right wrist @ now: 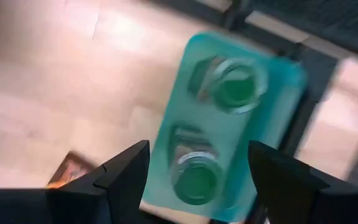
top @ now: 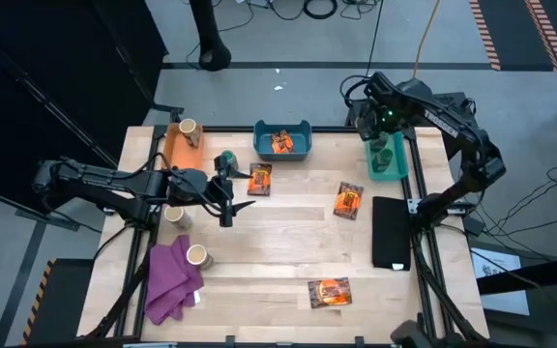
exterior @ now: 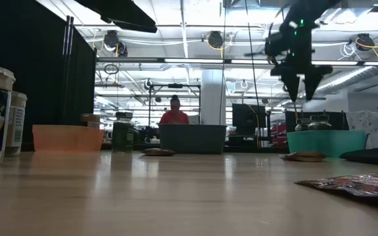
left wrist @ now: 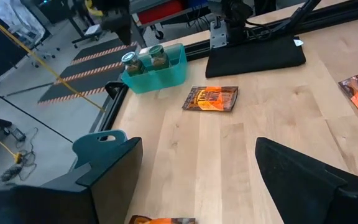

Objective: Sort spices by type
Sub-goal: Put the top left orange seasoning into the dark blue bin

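Observation:
My left gripper [top: 230, 205] is open and empty over the table's left middle, beside a dark-green jar [top: 225, 162] that stands upright on the table. My right gripper [top: 380, 126] is open and empty above the teal bin [top: 401, 172]. In the right wrist view two green jars [right wrist: 235, 87] stand in this bin below the gripper [right wrist: 197, 174]. Three orange-and-dark packets [top: 259, 180] [top: 348, 201] [top: 330, 292] lie flat on the table. Another lies in the blue bin [top: 303, 128]. Tan jars stand at the left [top: 174, 216] [top: 198, 256], and one stands in the orange bin [top: 174, 150].
A purple cloth [top: 172, 280] lies at the near left corner. A black flat pad [top: 392, 232] lies at the right edge. The three bins stand along the far edge. Bare wood lies at the table's middle and near side. A person [exterior: 174, 115] shows far behind the table.

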`<action>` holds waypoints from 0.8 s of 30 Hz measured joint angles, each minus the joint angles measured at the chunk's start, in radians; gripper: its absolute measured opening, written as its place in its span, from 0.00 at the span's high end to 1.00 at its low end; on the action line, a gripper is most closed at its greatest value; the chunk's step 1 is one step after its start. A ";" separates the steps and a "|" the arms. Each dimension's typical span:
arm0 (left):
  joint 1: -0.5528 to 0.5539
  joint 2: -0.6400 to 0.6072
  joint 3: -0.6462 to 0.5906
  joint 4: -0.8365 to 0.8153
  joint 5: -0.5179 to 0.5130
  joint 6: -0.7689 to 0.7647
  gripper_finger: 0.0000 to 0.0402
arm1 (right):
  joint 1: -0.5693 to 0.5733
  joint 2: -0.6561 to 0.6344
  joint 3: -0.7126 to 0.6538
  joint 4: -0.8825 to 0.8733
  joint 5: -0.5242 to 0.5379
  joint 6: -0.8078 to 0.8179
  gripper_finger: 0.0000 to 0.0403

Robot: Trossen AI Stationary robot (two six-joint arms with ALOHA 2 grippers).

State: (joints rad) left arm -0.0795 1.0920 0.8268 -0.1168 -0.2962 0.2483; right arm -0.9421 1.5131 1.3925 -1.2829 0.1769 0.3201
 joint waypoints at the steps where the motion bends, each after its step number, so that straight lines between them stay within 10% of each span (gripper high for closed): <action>1: 0.000 0.000 0.000 -0.004 0.000 -0.005 0.21 | 0.018 -0.018 0.005 -0.004 0.052 0.021 0.37; 12: 0.000 0.000 0.000 -0.055 0.006 -0.062 0.21 | 0.387 -0.314 -0.036 0.138 0.137 0.115 0.37; 24: 0.000 0.000 0.000 -0.061 0.006 -0.192 0.21 | 0.893 -0.457 -0.377 0.733 0.166 0.054 0.37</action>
State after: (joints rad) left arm -0.0798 1.0917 0.8265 -0.1773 -0.2901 0.0559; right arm -0.0487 1.0557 1.0153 -0.5503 0.3433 0.3737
